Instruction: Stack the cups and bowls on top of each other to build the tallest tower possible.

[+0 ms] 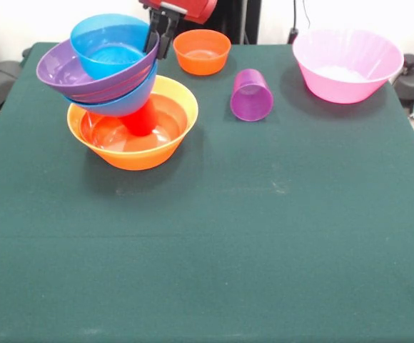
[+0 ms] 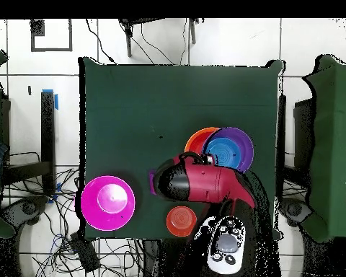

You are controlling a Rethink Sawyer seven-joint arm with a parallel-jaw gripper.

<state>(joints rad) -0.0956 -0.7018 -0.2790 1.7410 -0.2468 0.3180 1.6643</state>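
The tower stands at the far left of the table. Its base is the large orange bowl [image 1: 132, 146], with the shallow red-orange bowl and an upturned red cup [image 1: 141, 118] inside. The large blue bowl [image 1: 125, 103], the purple bowl [image 1: 78, 75] and the small blue bowl [image 1: 110, 44] are held tilted above it by my gripper. In the overhead view the tower [image 2: 230, 148] shows beside the arm. My gripper [image 1: 160, 39] hangs right beside the small blue bowl's rim. The purple cup [image 1: 250, 94] lies on its side. The small orange bowl [image 1: 202, 51] and the pink bowl [image 1: 346, 64] stand apart. The light blue cup is hidden.
My red arm [image 2: 201, 180] covers the table's edge by the base in the overhead view, with the pink bowl [image 2: 107, 203] and the small orange bowl [image 2: 182, 221] to the left of it. The green table [image 1: 228, 236] stretches toward the camera in the front view.
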